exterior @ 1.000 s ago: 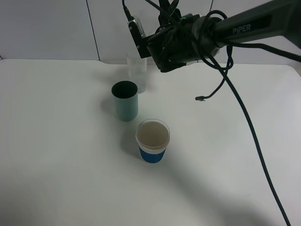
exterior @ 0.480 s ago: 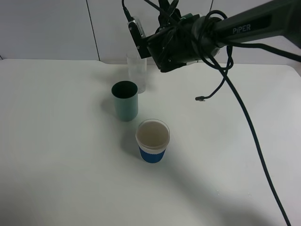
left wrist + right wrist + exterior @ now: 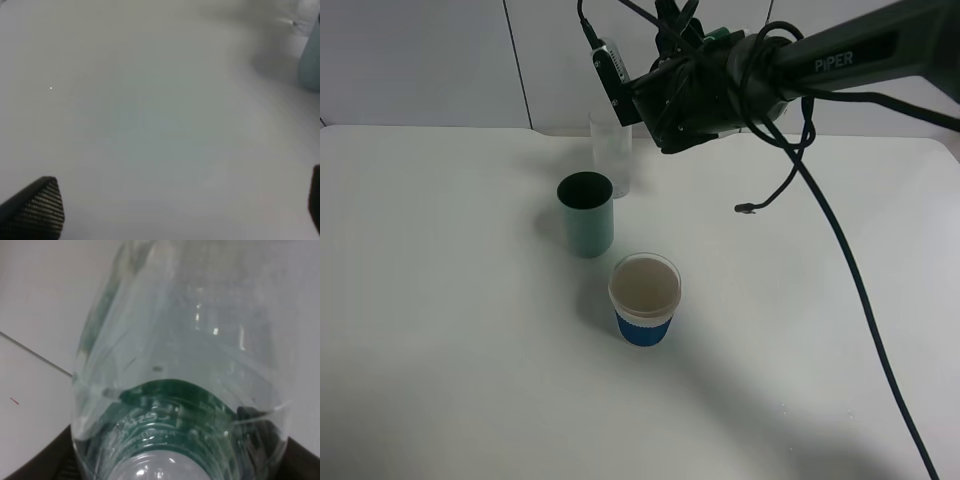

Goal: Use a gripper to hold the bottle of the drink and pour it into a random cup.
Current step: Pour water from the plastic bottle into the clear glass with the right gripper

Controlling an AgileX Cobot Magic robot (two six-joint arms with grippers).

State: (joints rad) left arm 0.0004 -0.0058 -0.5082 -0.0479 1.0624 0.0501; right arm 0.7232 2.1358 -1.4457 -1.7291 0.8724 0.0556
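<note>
My right gripper (image 3: 632, 95) hangs high above the table, just right of and above the clear glass cup (image 3: 611, 152). It is shut on the bottle of the drink (image 3: 175, 365). The bottle is clear plastic with a dark green label and fills the right wrist view, with the black jaws on either side of it at the lower corners. In the exterior high view the gripper and cables mostly hide the bottle. My left gripper (image 3: 175, 210) is open and empty over bare table, and it is out of the exterior high view.
A teal opaque cup (image 3: 586, 214) stands just in front of the glass and also shows in the left wrist view (image 3: 311, 65). A white paper cup with a blue sleeve (image 3: 644, 300) stands nearer the front. A loose black cable (image 3: 770, 190) hangs from the arm over the white table (image 3: 440, 300).
The right gripper with the bottle has stayed still above the glass. The cups have not moved.
</note>
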